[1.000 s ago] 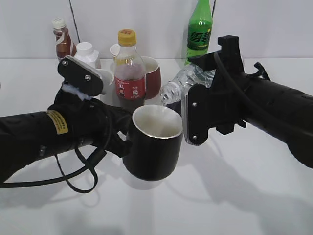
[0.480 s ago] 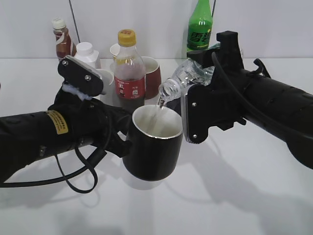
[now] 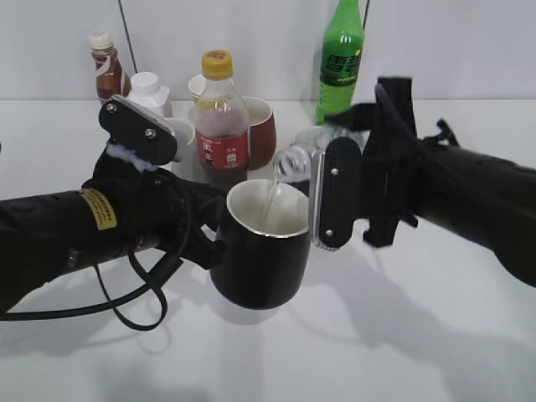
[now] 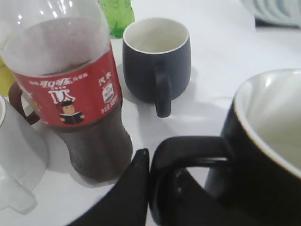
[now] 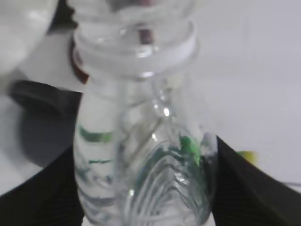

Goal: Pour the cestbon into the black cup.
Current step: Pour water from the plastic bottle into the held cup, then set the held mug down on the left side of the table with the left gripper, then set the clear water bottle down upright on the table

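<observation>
Pouring water from the jaws-pinched cestbon (image 3: 300, 157) into the black cup (image 3: 261, 251), its handle pinched by left jaws.

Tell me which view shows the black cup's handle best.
The left wrist view: the black cup's loop handle fills the foreground, with a left gripper finger against it. The exterior view shows the cup's body and rim, but the left arm hides the handle. The right wrist view shows mostly the cestbon.

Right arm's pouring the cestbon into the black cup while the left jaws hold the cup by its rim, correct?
Not the rim. The left wrist view shows the left gripper closed on the black cup at its handle. The rest holds: in the exterior view, the right gripper tilts the cestbon and water streams into the cup.
</observation>
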Action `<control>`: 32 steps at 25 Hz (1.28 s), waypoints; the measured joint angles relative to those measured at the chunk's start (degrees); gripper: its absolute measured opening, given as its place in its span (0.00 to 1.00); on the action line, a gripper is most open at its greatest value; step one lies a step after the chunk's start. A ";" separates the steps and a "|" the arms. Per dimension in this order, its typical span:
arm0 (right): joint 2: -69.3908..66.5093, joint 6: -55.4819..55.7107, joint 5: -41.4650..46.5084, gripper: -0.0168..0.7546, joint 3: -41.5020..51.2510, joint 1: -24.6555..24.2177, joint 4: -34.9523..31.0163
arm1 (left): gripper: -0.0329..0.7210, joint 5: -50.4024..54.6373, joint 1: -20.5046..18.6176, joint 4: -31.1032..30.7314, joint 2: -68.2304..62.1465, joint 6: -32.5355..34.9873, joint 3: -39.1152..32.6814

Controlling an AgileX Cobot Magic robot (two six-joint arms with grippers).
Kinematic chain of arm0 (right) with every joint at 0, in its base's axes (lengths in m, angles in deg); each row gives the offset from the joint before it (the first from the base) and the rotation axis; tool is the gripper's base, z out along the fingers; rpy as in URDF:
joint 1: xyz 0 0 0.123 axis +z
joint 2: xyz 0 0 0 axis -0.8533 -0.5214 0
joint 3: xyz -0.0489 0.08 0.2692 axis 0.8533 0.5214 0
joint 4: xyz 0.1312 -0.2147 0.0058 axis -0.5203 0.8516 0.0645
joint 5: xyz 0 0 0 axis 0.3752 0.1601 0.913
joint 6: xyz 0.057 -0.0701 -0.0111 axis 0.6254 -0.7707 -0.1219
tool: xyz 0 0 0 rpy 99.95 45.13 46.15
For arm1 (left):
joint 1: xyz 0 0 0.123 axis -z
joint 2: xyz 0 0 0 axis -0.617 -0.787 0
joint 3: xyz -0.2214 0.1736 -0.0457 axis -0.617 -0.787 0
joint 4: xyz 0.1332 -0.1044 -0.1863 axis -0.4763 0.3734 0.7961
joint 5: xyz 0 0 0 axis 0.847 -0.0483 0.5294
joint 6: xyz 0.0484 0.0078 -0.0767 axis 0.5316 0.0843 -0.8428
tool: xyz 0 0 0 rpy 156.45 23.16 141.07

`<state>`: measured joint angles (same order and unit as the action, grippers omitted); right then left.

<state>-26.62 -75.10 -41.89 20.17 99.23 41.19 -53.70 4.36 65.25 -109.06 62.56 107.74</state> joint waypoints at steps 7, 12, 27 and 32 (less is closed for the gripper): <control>1.69 28.56 9.79 0.68 0.00 0.00 -0.17 | 0.11 -1.34 0.00 0.45 -0.05 0.14 0.00; 3.26 51.70 9.58 0.68 0.00 -2.83 -0.10 | 0.11 -2.07 -1.26 6.43 0.77 1.04 -0.79; -3.30 87.29 -3.98 0.68 1.78 -23.18 14.95 | 0.11 -29.05 -22.31 28.74 -2.38 12.41 -10.96; -12.34 92.28 -16.46 0.68 1.78 -24.48 17.96 | 0.11 -34.72 -29.51 23.78 -13.05 12.43 -6.71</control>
<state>-38.96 17.18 -58.35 21.95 74.75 59.15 -88.42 -25.15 89.02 -122.11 74.99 101.02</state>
